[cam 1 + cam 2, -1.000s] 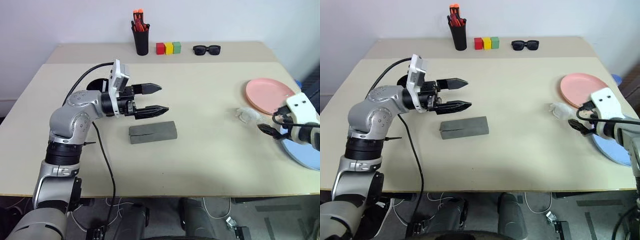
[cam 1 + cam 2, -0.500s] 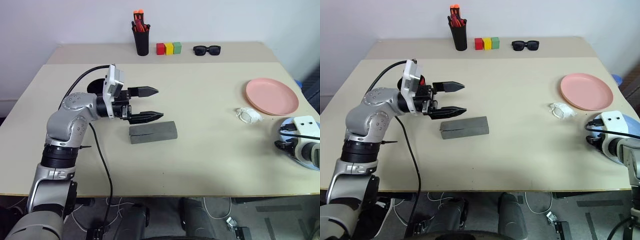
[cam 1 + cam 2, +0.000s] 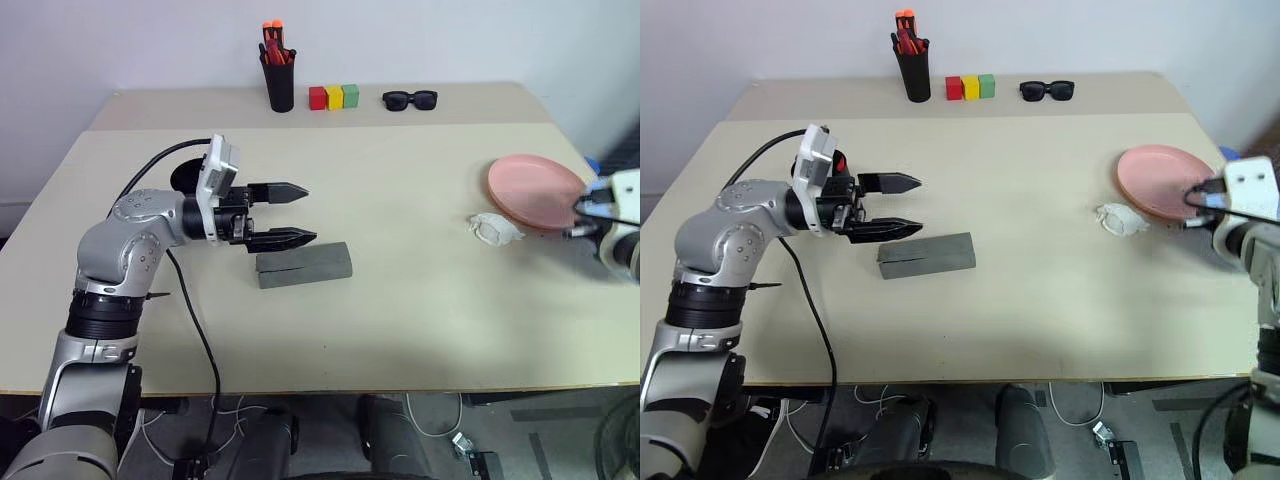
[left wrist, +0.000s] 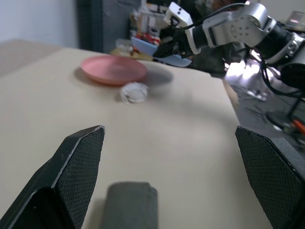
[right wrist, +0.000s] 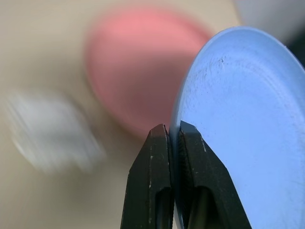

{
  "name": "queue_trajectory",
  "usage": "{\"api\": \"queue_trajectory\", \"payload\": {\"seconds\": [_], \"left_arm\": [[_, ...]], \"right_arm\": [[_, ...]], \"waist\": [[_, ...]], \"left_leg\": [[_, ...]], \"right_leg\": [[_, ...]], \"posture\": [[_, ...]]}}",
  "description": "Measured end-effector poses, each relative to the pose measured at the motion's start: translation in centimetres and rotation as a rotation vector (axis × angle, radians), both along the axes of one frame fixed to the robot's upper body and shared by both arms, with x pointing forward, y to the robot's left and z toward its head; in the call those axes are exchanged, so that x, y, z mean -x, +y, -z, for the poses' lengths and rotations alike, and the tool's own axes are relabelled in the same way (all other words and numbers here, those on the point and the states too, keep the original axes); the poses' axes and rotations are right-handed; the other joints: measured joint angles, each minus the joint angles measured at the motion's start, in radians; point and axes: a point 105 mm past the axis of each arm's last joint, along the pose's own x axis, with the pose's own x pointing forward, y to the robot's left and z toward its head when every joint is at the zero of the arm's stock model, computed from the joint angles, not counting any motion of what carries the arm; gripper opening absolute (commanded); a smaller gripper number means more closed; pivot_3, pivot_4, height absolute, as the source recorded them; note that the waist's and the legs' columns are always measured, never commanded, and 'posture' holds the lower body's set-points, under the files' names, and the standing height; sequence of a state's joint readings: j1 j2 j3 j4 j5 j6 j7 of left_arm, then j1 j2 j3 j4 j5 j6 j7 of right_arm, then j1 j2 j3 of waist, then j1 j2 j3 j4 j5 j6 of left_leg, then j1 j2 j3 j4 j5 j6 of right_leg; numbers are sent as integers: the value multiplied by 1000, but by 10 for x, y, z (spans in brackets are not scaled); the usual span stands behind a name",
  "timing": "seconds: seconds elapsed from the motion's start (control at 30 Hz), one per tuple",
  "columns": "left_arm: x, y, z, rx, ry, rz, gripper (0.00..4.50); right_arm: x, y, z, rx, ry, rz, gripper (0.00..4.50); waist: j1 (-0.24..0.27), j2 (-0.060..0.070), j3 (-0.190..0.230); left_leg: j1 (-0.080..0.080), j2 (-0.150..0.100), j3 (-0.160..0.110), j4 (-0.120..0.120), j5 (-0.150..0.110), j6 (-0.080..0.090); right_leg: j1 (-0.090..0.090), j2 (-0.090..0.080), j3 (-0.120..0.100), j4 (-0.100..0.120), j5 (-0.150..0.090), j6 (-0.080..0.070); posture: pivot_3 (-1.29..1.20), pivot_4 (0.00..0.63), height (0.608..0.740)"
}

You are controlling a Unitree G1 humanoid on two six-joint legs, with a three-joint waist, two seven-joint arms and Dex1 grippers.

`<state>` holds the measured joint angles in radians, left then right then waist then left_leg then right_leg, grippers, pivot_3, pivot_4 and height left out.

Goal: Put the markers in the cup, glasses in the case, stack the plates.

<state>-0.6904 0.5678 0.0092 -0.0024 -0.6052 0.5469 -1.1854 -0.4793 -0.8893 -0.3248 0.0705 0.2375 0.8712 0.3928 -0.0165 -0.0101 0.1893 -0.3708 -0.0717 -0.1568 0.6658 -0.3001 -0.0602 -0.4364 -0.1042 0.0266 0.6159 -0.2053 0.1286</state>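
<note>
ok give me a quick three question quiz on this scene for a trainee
1. True or false: the right claw is shut on the rim of the blue plate.
2. Which lies nearest the open left claw? A) the grey case B) the pink plate C) the sunglasses
3. What colour is the middle one of the three blocks at the back of the table?

Key: 1 true; 2 A; 3 yellow.
</note>
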Motion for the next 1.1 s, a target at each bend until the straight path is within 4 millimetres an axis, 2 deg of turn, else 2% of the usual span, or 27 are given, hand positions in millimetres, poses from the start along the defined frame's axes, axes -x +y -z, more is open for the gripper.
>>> {"api": "queue_trajectory", "payload": {"seconds": [0.07, 0.2, 0.33, 0.43, 0.57, 0.67, 0.9, 0.97, 1.1], "left_arm": [[-5, 0, -1, 13, -32, -40, 4500], [-9, 2, -3, 17, -48, -78, 4500], [-8, 4, -1, 15, -47, -93, 4500], [-7, 5, -1, 9, -46, -106, 4500], [-8, 7, 0, 6, -34, -124, 4500], [-6, 6, -2, 8, -44, -117, 4500], [-5, 7, -2, 3, -33, -109, 4500], [-5, 7, -2, 1, -33, -108, 4500], [-5, 6, -1, 1, -32, -105, 4500]], "right_arm": [[-9, 11, 6, -3, -3, -53, 96], [-24, 29, 31, -10, 44, -131, 96], [-39, 41, 23, 35, 1, -204, 96], [-44, 43, 19, 45, -19, -234, 937], [-50, 48, 14, 47, -48, -261, 2841], [-50, 49, 14, 39, -50, -266, 2841], [-35, 60, 12, -216, -16, -290, 2841], [-28, 64, 20, -224, 19, -308, 2841], [-18, 59, 53, -206, 126, -269, 2841]], "waist": [[2, 0, 0], [1, 0, 0], [-3, 0, 0], [-2, 0, 0], [-1, 0, 0], [1, 0, 0], [1, 0, 0], [1, 0, 0], [2, 0, 0]], "left_leg": [[0, 0, 0, 0, 0, 0], [-1, -1, 0, 0, 0, -1], [-1, 0, 0, -1, 1, -2], [-1, 0, 0, -1, 1, -1], [-1, 0, 0, -1, 1, -1], [-2, 0, 0, -1, 1, -2], [-2, 0, 0, -1, 0, -1], [-2, 0, 0, -1, 0, 0], [-2, 0, 0, 0, 0, 0]], "right_leg": [[0, 0, 0, 0, 0, 0], [-1, 0, 0, -1, 0, 0], [-2, 0, 0, 0, 0, 0], [-2, 0, 0, 0, 0, 0], [-2, 0, 0, 0, 0, 0], [-2, 0, 0, 0, 0, 0], [-2, 0, 0, 0, 0, 0], [-2, 0, 0, 0, 0, 0], [-2, 0, 0, 0, 0, 0]], "posture": [[0, 150, 740], [0, 150, 740], [0, 150, 740], [0, 150, 740], [0, 150, 740], [0, 150, 740], [0, 150, 740], [0, 150, 740], [0, 150, 740]]}}
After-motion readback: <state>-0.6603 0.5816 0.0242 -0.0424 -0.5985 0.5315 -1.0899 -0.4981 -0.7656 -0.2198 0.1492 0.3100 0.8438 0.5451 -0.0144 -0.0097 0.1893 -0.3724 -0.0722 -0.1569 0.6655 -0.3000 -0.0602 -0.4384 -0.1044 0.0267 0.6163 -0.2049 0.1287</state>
